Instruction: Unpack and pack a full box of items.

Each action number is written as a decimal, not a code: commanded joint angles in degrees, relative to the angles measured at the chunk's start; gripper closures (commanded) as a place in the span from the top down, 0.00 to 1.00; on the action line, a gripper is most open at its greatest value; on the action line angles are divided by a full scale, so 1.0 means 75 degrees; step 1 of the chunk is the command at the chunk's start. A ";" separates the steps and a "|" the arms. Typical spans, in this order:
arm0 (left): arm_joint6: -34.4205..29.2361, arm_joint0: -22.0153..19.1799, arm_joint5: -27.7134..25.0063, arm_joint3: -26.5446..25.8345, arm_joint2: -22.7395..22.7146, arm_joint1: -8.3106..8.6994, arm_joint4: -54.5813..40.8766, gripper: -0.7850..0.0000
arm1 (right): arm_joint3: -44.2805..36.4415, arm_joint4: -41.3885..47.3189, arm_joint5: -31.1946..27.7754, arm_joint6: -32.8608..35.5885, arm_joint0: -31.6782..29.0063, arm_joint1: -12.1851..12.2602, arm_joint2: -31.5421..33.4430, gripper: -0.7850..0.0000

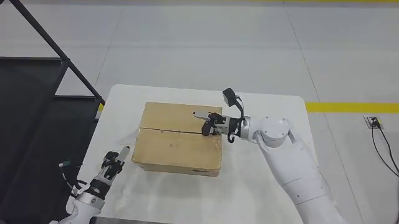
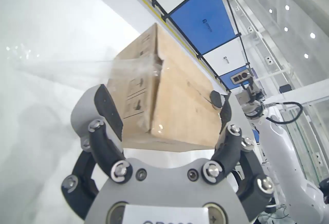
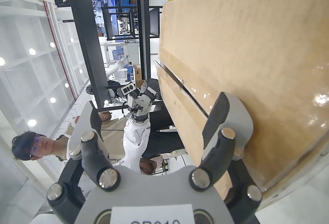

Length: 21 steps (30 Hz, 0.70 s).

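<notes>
Now my wide right jaws hover over the mid-frame box (image 1: 181, 138), my wide left jaws just lower left of it.

The brown cardboard box (image 1: 177, 146) lies flat, flaps closed and taped; its top seam reaches one spread jaw of the right gripper (image 1: 202, 123).

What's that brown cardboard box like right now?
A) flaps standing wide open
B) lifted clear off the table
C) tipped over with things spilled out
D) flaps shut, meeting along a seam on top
D: the cardboard box sits flat on the white table with both top flaps down and meeting along a seam. The right end effector is over its top, open.
</notes>
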 commanded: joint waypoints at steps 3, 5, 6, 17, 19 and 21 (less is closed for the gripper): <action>-0.0378 -0.0535 0.0289 0.1026 0.0154 -0.0073 -0.1671 1.00 | -0.0011 -0.0111 -0.0066 0.0035 0.0042 0.0019 -0.0096 1.00; -0.0698 -0.0858 0.0426 0.1495 0.0189 -0.0095 -0.2379 1.00 | -0.0037 -0.0166 -0.0080 0.0017 0.0051 0.0028 -0.0141 1.00; -0.0723 -0.0996 0.0491 0.1685 0.0203 -0.0106 -0.2569 1.00 | -0.0062 -0.0189 -0.0092 0.0020 0.0052 0.0032 -0.0167 1.00; -0.1317 -0.1529 0.0706 0.2268 0.0461 -0.0125 -0.2883 1.00 | -0.0348 -0.0333 -0.0013 -0.0070 -0.0022 0.0108 -0.0249 1.00; -0.1313 -0.1539 0.0717 0.2260 0.0479 -0.0131 -0.2920 1.00 | -0.0408 -0.0326 0.0009 -0.0074 -0.0045 0.0123 -0.0248 1.00; -0.1266 -0.1694 0.0919 0.2336 0.0559 -0.0155 -0.3097 1.00 | -0.0448 -0.0341 0.0034 -0.0084 -0.0058 0.0139 -0.0248 1.00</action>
